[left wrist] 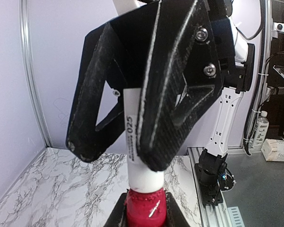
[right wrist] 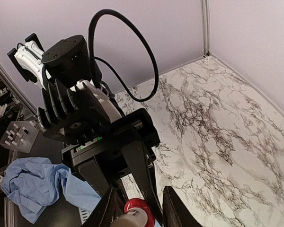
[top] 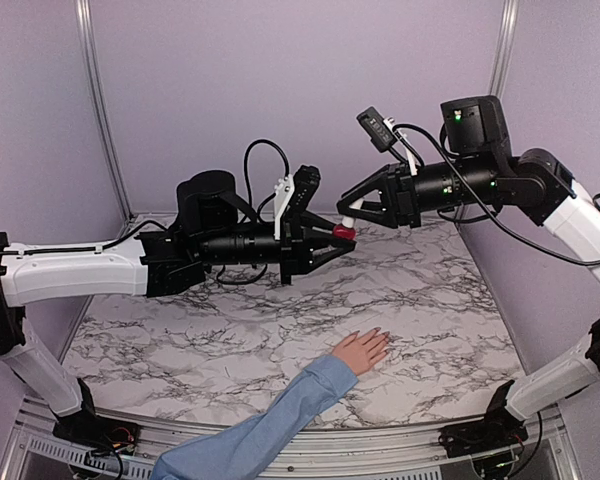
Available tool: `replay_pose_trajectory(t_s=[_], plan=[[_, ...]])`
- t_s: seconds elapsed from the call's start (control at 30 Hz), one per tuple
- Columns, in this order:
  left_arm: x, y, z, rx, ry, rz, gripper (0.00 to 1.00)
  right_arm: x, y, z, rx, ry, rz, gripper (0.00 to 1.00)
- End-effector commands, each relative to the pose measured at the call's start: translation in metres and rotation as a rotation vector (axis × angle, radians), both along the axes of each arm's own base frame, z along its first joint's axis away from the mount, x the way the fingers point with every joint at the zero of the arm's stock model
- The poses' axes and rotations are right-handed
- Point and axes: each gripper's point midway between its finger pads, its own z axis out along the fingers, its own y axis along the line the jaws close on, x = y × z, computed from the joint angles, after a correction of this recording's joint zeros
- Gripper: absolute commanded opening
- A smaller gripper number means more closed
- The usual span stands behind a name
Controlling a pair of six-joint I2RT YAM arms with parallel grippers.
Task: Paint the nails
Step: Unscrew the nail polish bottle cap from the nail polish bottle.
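Fingers of the left gripper [top: 335,238] are pinching the light, slippery bottle [left wrist: 144,208]; right gripper [top: 348,212] is straddling its cap [left wrist: 146,182], the handhold, grip unclear.

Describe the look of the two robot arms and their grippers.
Both arms have white shells on the long links, as on the left arm and right arm, with black joints and black wrists. The left gripper and right gripper have black, angular, open-framed fingers. Black cables loop over them. A green light glows on the right arm.
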Motion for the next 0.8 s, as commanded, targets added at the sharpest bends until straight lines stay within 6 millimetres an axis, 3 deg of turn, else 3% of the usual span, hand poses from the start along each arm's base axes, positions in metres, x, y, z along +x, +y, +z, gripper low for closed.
replay_pose_trajectory(t_s=[0.0, 0.13, 0.23, 0.27, 0.4, 0.77], plan=[[0.006, 0.002, -0.002, -0.008, 0.007, 0.018, 0.0, -0.001, -0.003, 0.013, 0.012, -0.024, -0.008, 0.3], [0.006, 0.003, -0.001, -0.009, 0.01, 0.019, 0.0, -0.001, -0.003, 0.013, 0.011, -0.028, -0.003, 0.17], [0.007, 0.003, -0.002, -0.01, 0.012, 0.024, 0.0, -0.002, -0.002, 0.013, 0.013, -0.031, 0.006, 0.12], [0.007, 0.003, -0.002, -0.01, 0.013, 0.024, 0.0, -0.003, -0.002, 0.014, 0.016, -0.032, 0.009, 0.13], [0.007, 0.003, -0.002, -0.01, 0.014, 0.024, 0.0, -0.004, -0.002, 0.011, 0.005, -0.025, 0.018, 0.32], [0.009, 0.005, 0.0, -0.021, 0.011, 0.03, 0.0, -0.002, -0.002, 0.0, -0.035, -0.024, 0.015, 0.26]])
